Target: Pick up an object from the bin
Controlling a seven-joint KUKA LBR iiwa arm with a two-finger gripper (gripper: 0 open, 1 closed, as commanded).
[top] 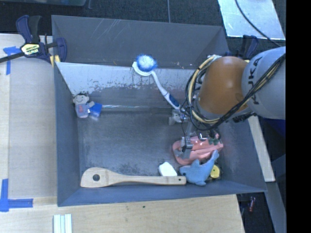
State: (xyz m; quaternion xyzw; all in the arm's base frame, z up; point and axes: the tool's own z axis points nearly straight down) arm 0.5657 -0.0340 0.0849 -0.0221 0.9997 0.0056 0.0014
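Observation:
My gripper (185, 147) hangs low at the bin's right front, its tip at the left end of a pink toy (203, 150). Whether it touches the toy I cannot tell. A blue soft toy (198, 173) lies just in front of the pink one, with a small yellow thing (215, 172) at its right side. A white oval piece (167, 169) rests left of the blue toy, beside the handle end of a wooden spatula (131, 179).
A dish brush (156, 84) with a blue and white head leans on the back wall, its handle running down toward the gripper. A small doll (83, 106) sits at the back left. The arm's orange dome and cables hang over the bin's right side.

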